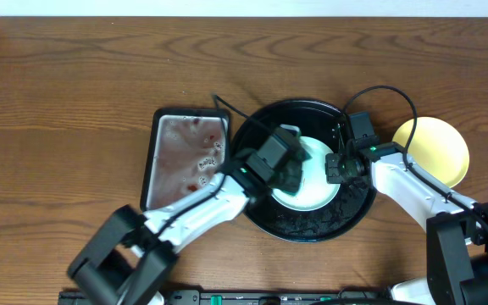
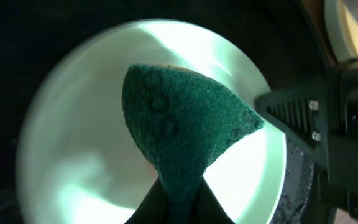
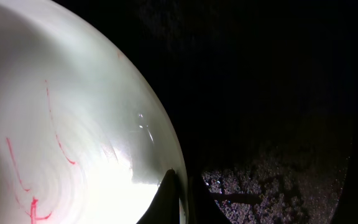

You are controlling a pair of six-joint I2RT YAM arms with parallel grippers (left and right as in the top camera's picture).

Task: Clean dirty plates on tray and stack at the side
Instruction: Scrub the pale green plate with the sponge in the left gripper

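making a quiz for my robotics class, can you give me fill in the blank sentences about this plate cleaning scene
1. The left pincer grips a green ____ over the mint plate.
2. The right pincer pinches that plate's ____.
3. The other plate, lying outside the black tray, is coloured ____.
Missing words: sponge; rim; yellow.

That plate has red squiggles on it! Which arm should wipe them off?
Probably left. The left gripper pinches the green sponge over the mint plate; the right gripper is pinching the plate's rim, holding it steady on the black tray.
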